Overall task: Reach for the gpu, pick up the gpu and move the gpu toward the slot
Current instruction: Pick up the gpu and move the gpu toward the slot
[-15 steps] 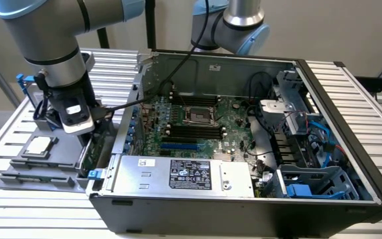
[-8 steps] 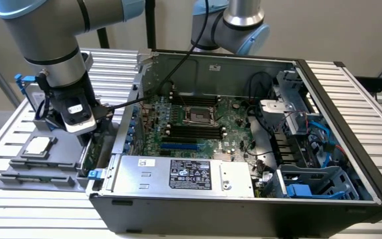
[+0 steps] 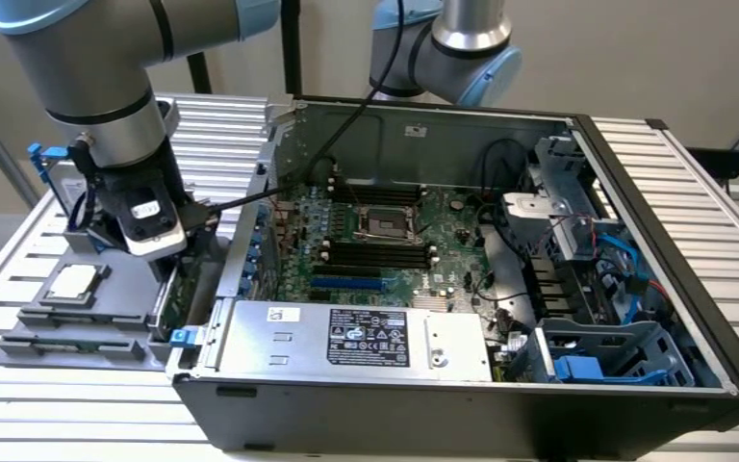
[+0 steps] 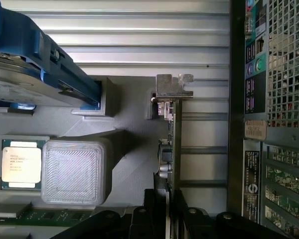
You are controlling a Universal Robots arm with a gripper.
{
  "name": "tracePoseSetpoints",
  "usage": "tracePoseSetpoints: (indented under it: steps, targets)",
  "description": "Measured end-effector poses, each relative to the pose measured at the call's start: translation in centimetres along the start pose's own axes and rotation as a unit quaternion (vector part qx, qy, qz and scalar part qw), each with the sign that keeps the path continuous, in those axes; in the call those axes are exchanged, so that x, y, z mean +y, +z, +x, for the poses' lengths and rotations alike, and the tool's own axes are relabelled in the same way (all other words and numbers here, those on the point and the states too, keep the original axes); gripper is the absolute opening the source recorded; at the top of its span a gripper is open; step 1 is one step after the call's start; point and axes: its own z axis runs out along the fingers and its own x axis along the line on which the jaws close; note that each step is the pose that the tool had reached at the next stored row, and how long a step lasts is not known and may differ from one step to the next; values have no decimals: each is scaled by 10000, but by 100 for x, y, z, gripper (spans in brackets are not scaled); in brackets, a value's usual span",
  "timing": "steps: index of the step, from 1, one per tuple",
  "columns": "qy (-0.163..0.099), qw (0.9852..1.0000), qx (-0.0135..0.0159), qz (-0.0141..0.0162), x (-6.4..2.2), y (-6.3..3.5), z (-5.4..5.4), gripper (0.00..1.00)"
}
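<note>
gpu (image 4: 176, 134) seen edge-on directly at tool (image 4: 168, 199), long axis running away from it; tool's grip cannot be told.

The gpu (image 4: 173, 89) has a dull silver metal bracket, the grey holder (image 4: 124, 154) is matt plastic, the table (image 4: 139, 30) ribbed metal.

Exterior view: bright, even white light from overhead, no hard shadows. Ribbed table (image 3: 697, 221) gives off pale glare; power supply (image 3: 280, 332) lid has a soft sheen. Motherboard (image 3: 437, 207) evenly lit, drive-bay corner of the computer case (image 3: 446, 135) darker. Wrist view: table slats nearly washed out. The metal bracket end of the gpu (image 4: 175, 134) catches light. Grey holder (image 4: 134, 119) shows soft shadow bands, and the lower edge is dark.
</note>
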Motion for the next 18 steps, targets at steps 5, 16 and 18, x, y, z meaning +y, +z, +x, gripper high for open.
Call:
tracePoseSetpoints:
  steps: [5,16,18]
  targets:
    - [-2,10000,-1,-1,2,-112,-1,26]
    - [-3,10000,-1,-1,9,-604,-8,26]
    - [-2,10000,-1,-1,11,-694,-11,26]
